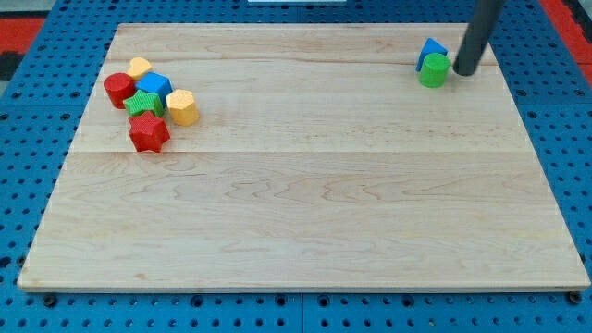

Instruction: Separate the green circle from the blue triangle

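Observation:
The green circle (432, 71) sits at the board's upper right, touching the blue triangle (430, 50) just above it in the view. My tip (465, 70) is down on the board just to the right of the green circle, close beside it or touching it. The rod rises from there to the view's top edge.
A cluster sits at the upper left: a red circle (117, 89), a small yellow block (140, 67), a blue block (154, 85), a green star (144, 103), a yellow hexagon (182, 107) and a red star (148, 133). The wooden board (305, 203) lies on a blue pegboard.

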Robot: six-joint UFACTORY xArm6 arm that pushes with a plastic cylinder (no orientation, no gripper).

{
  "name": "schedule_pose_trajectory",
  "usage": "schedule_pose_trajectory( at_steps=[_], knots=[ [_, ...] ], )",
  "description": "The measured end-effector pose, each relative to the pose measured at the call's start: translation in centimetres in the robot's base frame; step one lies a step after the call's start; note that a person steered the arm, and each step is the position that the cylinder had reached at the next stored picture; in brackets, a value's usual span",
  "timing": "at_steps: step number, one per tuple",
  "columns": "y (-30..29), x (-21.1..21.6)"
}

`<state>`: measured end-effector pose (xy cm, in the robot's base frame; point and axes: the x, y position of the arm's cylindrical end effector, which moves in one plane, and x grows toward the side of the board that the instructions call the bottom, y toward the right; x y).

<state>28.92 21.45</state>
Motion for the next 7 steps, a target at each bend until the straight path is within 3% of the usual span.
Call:
schedule_pose_trajectory(
  at_steps=[1, 4, 5, 6, 7],
  knots=[
    [-9.3, -2.0],
    [-1.2, -2.7],
    [1.9, -5.0],
    [1.7, -8.5],
    [-4.4, -7.9]
  ],
)
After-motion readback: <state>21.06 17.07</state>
